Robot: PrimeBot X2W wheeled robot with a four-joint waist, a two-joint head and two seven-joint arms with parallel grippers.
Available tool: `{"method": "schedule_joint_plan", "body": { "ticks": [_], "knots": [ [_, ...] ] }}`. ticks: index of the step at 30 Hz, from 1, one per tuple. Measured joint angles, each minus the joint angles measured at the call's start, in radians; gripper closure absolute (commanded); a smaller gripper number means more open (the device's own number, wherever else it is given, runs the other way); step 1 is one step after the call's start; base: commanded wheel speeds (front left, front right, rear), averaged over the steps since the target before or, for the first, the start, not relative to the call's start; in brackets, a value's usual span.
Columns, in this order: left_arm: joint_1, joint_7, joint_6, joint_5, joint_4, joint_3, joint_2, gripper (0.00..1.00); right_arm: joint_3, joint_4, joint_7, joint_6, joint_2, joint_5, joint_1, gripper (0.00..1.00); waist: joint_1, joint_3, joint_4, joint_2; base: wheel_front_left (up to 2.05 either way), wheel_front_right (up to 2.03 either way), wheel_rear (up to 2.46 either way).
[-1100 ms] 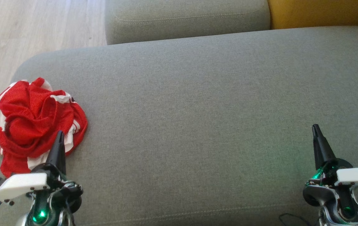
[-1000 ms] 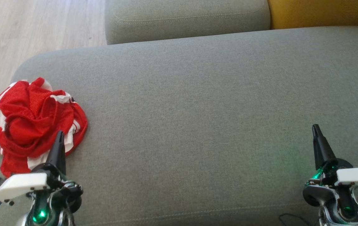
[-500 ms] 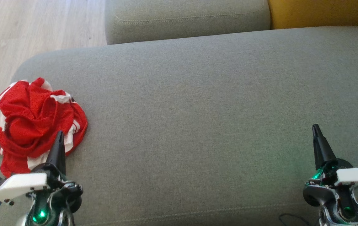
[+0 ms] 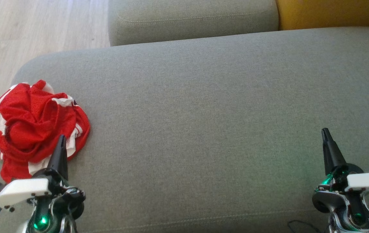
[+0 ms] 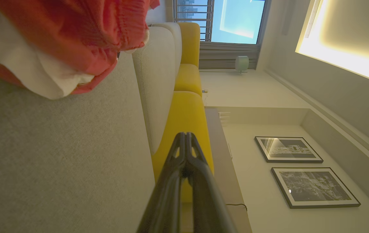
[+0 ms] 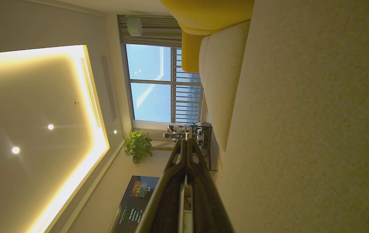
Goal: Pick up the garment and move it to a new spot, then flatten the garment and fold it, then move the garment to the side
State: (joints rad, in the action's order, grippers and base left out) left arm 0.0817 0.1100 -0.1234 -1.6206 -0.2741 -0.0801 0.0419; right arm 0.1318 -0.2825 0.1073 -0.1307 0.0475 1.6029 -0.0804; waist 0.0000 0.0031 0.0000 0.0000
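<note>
Pickup not begun: garment (image 4: 32, 126) bunched at the left end of the sofa seat (image 4: 203, 113).
The crumpled red-and-white garment lies just beyond the left gripper (image 4: 62, 139), whose fingers are pressed together, empty; it likely must open, then reach forward. The right gripper (image 4: 325, 134), likewise closed, sits well apart.

One garment (image 4: 32, 126), two grippers (image 4: 62, 138) (image 4: 324, 132) — two pictures (image 5: 288, 149) (image 5: 315, 187)

red-and-white garment (image 4: 35, 127), crumpled, cushion's left end
</note>
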Motion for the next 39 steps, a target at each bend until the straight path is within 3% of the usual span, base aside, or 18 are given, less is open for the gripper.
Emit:
{"method": "schedule_joint_plan", "body": {
  "ticks": [13,14,20,32,39],
  "knots": [
    [0.000,0.000,0.000,0.000,0.000,0.000,0.000,1.00,0.000,0.000,0.000,0.000,0.000,0.000,0.000,1.00,0.0000,0.000,0.000,0.0000,0.00,0.00,0.00],
    [0.000,0.000,0.000,-0.001,-0.005,0.001,0.000,0.00,-0.001,-0.005,0.000,0.000,0.000,0.000,0.000,0.00,0.0000,0.000,0.000,0.0000,0.00,0.00,0.00],
    [-0.069,-0.001,0.004,-0.001,-0.089,0.005,-0.013,0.00,-0.012,-0.092,-0.002,0.000,-0.012,0.000,0.060,0.00,0.0000,0.000,0.000,0.0000,0.00,0.00,0.00],
    [-0.077,-0.033,0.005,0.025,-0.065,0.030,-0.014,0.00,-0.045,-0.086,-0.031,0.000,-0.012,-0.004,0.068,0.00,0.0000,-0.001,0.000,0.0000,0.00,0.00,0.00],
    [-0.077,-0.052,0.005,0.077,-0.045,0.031,-0.014,0.00,-0.063,-0.074,-0.051,0.000,-0.012,-0.079,0.068,0.00,0.0000,0.000,0.000,0.0000,0.00,0.00,0.00]
  ]
}}
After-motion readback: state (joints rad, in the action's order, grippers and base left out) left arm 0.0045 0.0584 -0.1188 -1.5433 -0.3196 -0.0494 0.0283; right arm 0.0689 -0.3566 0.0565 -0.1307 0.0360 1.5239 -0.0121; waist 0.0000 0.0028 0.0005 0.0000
